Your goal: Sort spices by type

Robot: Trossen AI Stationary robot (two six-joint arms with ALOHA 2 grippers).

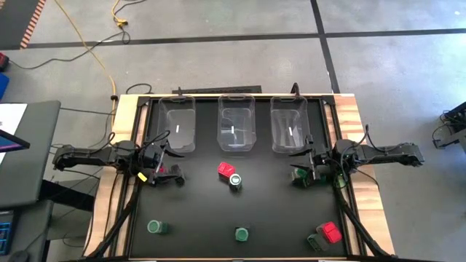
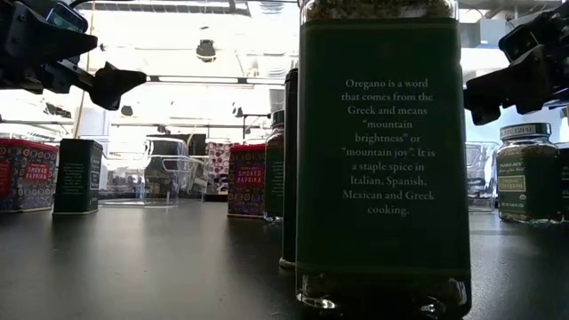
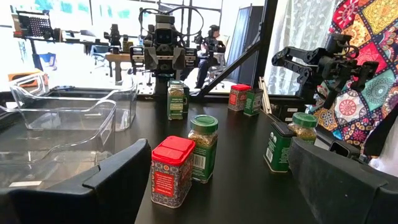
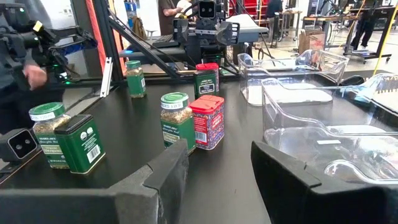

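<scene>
The spices stand upright on their bases across the black table (image 1: 196, 211). At its middle are a red-topped tin (image 1: 226, 169) (image 3: 172, 171) and a green-lidded jar (image 1: 235, 180) (image 3: 203, 148). My left gripper (image 1: 173, 175) (image 3: 217, 182) hangs open at the left, level, above a red tin (image 2: 25, 173) and a dark green tin (image 2: 78, 176). My right gripper (image 1: 300, 176) (image 4: 219, 157) hangs open at the right, above a green-lidded jar (image 2: 526, 173). More jars (image 1: 155, 228) and tins (image 1: 331, 231) stand near the front edge.
Three clear plastic bins (image 1: 178, 124) (image 1: 237, 124) (image 1: 289, 124) stand side by side along the far edge. A green-labelled oregano jar (image 2: 382, 160) stands at the front edge, close to the low camera. Bare table lies between the scattered containers.
</scene>
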